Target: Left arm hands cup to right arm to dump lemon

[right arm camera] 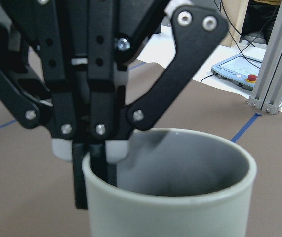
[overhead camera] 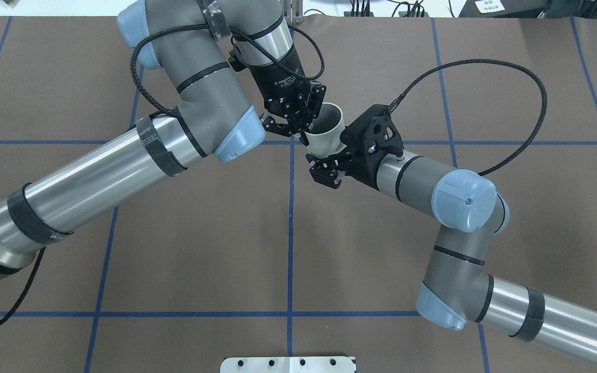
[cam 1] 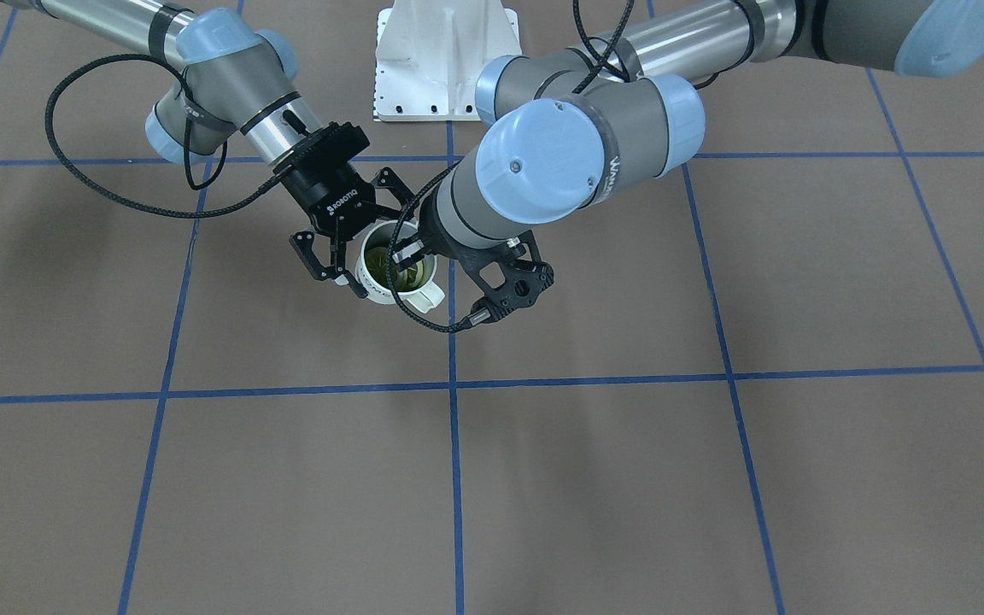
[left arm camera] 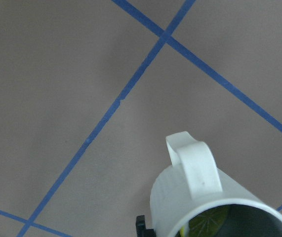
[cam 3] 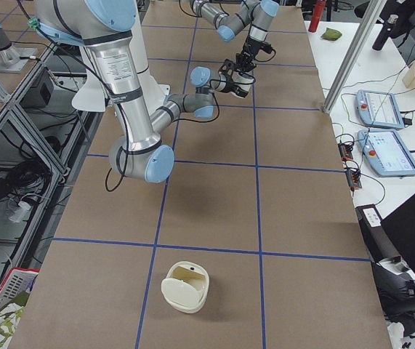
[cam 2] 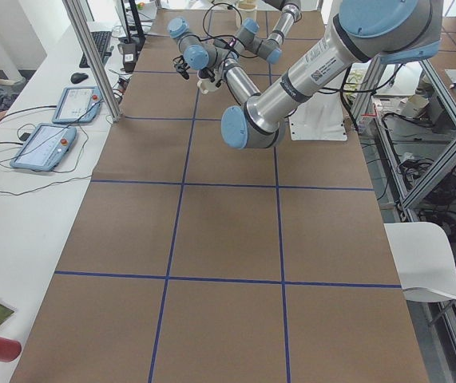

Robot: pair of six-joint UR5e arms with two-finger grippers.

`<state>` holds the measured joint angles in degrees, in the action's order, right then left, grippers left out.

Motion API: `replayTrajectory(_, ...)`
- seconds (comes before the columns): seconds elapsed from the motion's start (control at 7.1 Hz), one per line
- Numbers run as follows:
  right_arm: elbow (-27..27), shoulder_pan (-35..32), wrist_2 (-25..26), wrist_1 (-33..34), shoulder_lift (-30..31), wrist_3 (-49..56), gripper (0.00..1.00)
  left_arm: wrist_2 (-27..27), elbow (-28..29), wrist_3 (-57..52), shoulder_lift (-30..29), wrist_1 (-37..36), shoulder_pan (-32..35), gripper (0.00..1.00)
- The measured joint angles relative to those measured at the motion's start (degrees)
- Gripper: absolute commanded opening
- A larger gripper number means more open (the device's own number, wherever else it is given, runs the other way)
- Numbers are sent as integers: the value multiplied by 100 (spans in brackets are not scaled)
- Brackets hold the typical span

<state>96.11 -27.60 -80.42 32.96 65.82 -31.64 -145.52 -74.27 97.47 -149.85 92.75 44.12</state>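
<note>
Altogether one cup [overhead camera: 329,135], one lemon [cam 1: 404,275] inside, left claw [overhead camera: 302,129], right claw [overhead camera: 323,171].

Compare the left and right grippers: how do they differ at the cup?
The left gripper pinches the cup rim, one finger inside, one outside; the right gripper has jaws spread wide at the cup body, pressing or not I cannot tell. The left gripper sits at the rim, the right gripper lower, near the base. Both are black, two-fingered and at one cup.
</note>
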Motion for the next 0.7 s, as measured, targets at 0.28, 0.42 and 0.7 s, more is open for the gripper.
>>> replayTrajectory(0.28,-11,6,-2,-8,-22,-48,28,-3,-32,-4,8,-1,0,98)
replayTrajectory(0.42,-12,12,-5,28,-37,-131,22,-2,-43,-11,25,50,-2,100)
replayTrajectory(0.7,7,31,-20,130,-49,-329,22,-1,-88,0,60,303,2,100)
